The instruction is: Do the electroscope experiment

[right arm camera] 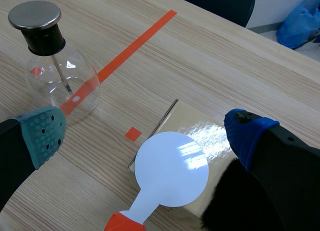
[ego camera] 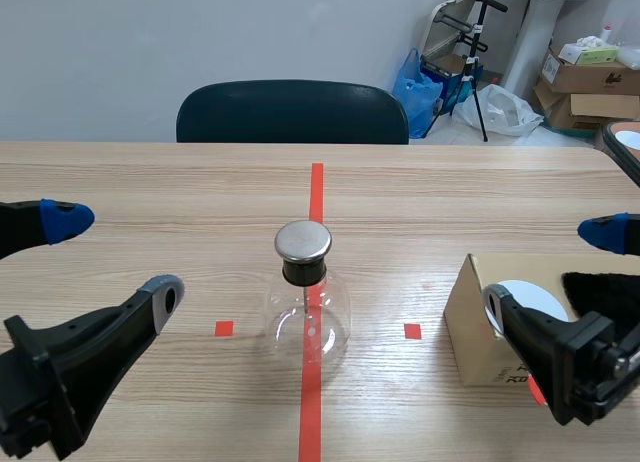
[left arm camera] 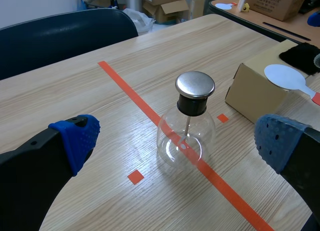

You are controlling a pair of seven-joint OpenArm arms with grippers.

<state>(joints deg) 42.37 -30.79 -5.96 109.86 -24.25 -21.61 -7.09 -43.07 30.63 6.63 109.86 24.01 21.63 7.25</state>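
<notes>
Both gaping, empty — left pincer (ego camera: 115, 255), right pincer (ego camera: 552, 270), electroscope (ego camera: 307, 302) between, paddle (right arm camera: 171, 176) on box (ego camera: 475, 332)

A clear round glass flask (ego camera: 307, 312) with a black stopper and a flat silver metal disc on top stands upright on the bench (ego camera: 150, 182), on the orange-red tape line. A thin rod hangs inside. A white round paddle (right arm camera: 171, 176) with an orange-red handle lies flat on a brown cardboard box (ego camera: 478, 332), beside a black furry cloth (left arm camera: 300, 56).
</notes>
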